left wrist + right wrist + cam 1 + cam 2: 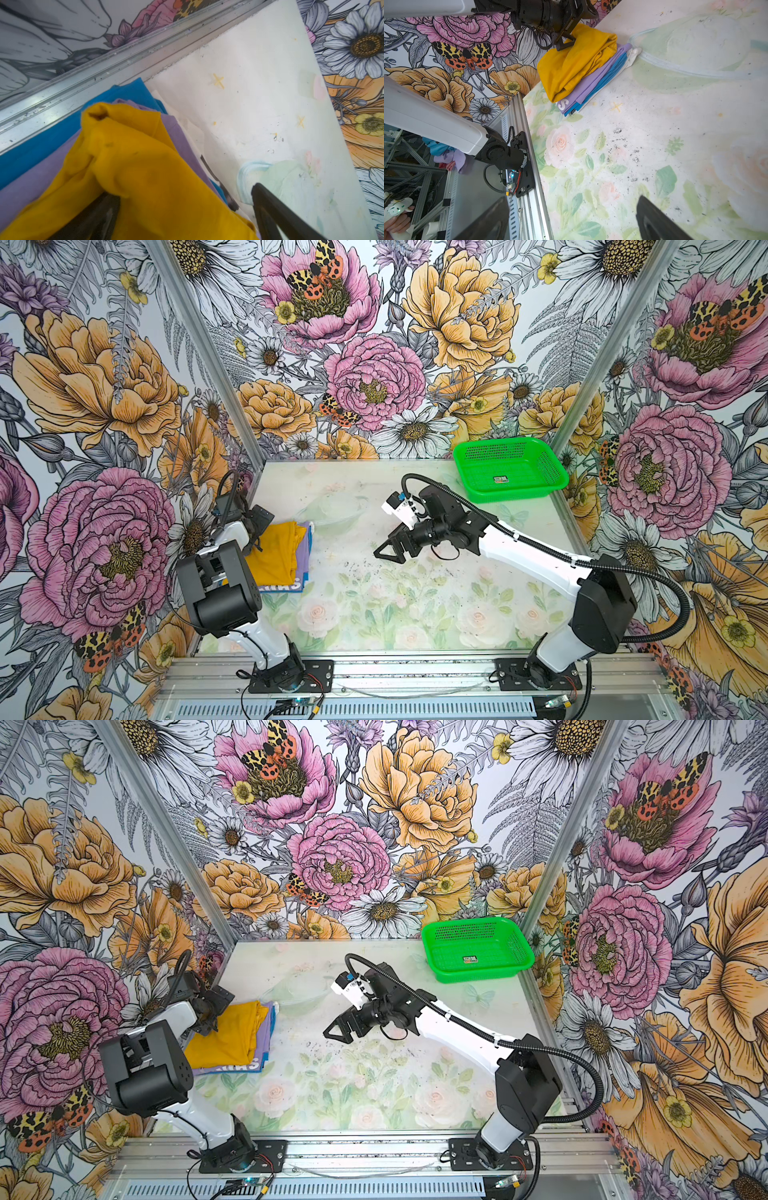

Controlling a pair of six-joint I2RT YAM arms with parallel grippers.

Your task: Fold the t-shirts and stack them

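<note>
A mustard-yellow t-shirt (276, 551) (226, 1036) (571, 62) lies folded on top of a stack at the table's left edge. Under it is the lavender t-shirt (304, 547) (264, 1027) (591, 83), with white letters showing at its near edge. Blue cloth (610, 70) and white cloth lie lower in the stack. My left gripper (259, 533) (212, 1011) (184, 191) stands open at the stack's far-left corner, with yellow cloth (145, 166) lying loose between its wide jaws. My right gripper (384, 552) (334, 1032) (573, 199) hangs open and empty over the middle of the table, apart from the stack.
A green mesh basket (519, 494) (478, 975) stands empty at the back right corner. An aluminium rail (83, 83) runs along the table's left edge, beside the stack. The floral table mat (415, 605) stretches beyond the arms' bases.
</note>
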